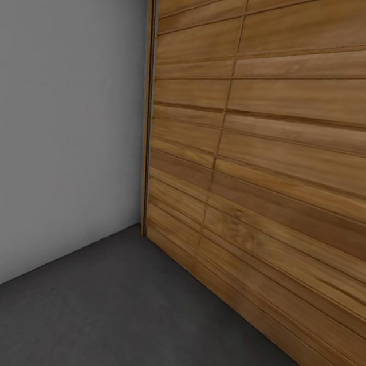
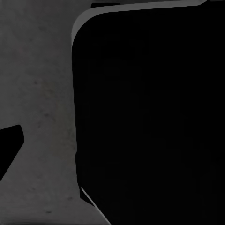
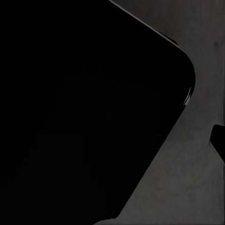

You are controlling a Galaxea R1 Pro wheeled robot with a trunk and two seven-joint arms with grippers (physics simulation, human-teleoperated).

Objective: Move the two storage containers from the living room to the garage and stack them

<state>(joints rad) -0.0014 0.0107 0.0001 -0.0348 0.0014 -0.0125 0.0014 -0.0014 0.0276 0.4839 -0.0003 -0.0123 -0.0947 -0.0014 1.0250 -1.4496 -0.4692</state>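
In the garage, the dark grey floor (image 1: 102,311) runs from the robot's feet to a far corner where a pale grey wall (image 1: 57,132) on the left meets the wooden-slat door (image 1: 278,161) on the right. No storage container can be seen, so their whereabouts cannot be told. Both wrist views look down on floor beside a black rounded body (image 2: 150,117); whether the fingers are open or closed cannot be told. Thin-walled, the bins should be light and are best gripped at the rim.

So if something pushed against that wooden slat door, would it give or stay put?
The slat door would probably stay put: it spans from the grey wall down to the floor like a fixed panel. The boards look thick and stiff, so little flex seems likely. No handle or hinge shows, so that is a guess.
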